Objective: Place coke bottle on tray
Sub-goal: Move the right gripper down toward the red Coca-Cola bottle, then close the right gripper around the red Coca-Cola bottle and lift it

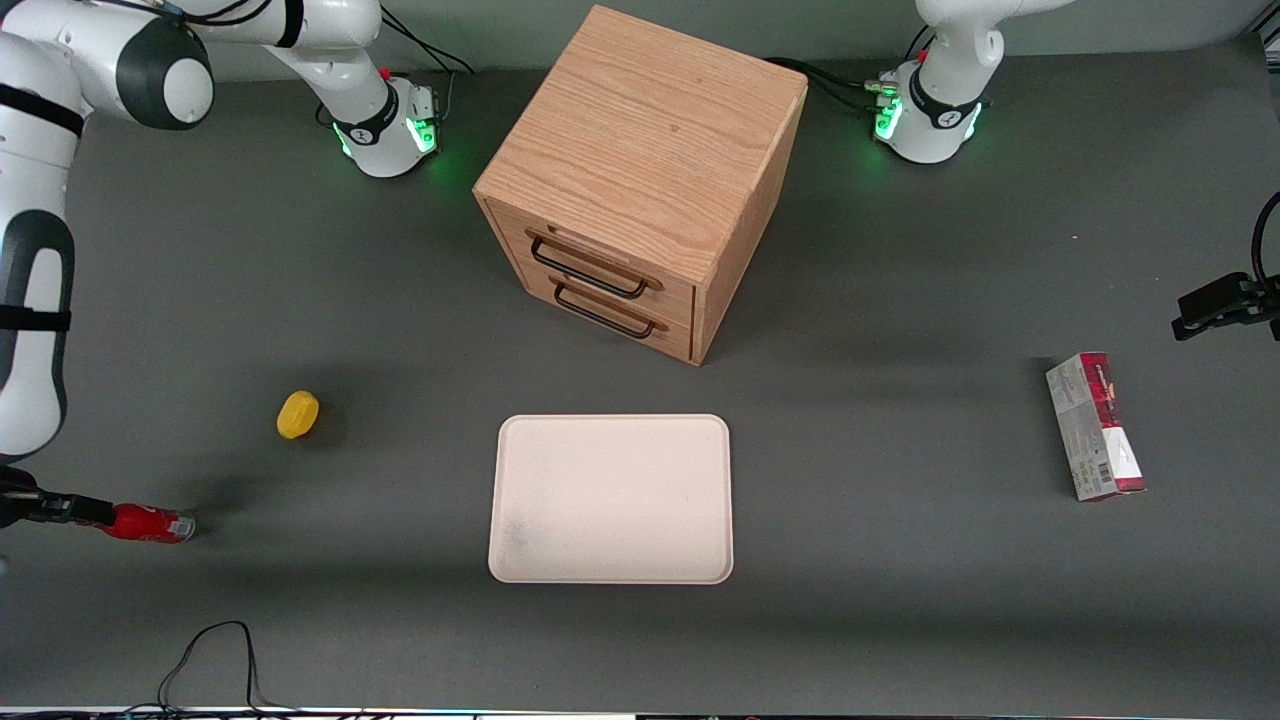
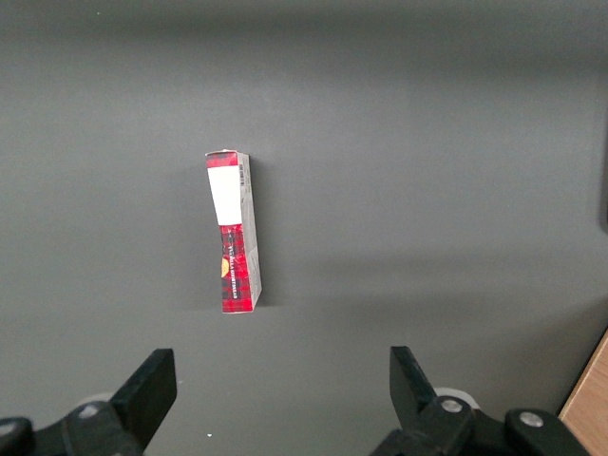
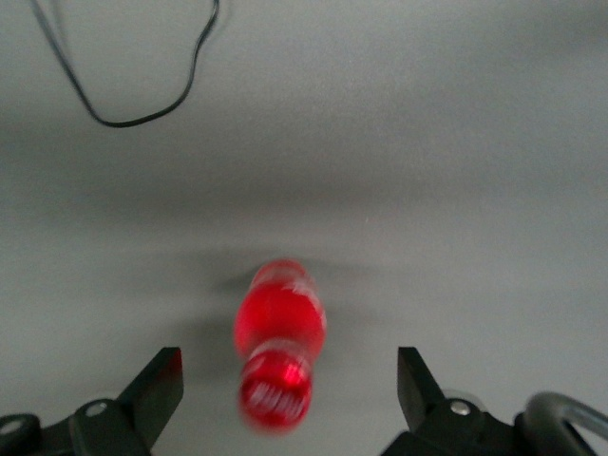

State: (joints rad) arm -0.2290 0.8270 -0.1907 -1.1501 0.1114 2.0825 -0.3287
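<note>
The coke bottle (image 1: 150, 523), small, red and with a silvery base, lies on its side on the grey table toward the working arm's end. In the right wrist view the bottle (image 3: 278, 328) points its red cap at the camera. My right gripper (image 1: 98, 514) is low at the bottle's cap end. Its fingers are open wide, one on each side of the cap, and do not touch it (image 3: 290, 366). The pale cream-pink tray (image 1: 610, 498) lies flat in the middle of the table, nearer the front camera than the cabinet. Nothing is on it.
A wooden drawer cabinet (image 1: 640, 170) stands above the tray. A small yellow object (image 1: 298, 414) lies between bottle and cabinet. A red-and-grey carton (image 1: 1095, 425) lies toward the parked arm's end, also in the left wrist view (image 2: 235, 233). A black cable (image 1: 215, 650) loops near the front edge.
</note>
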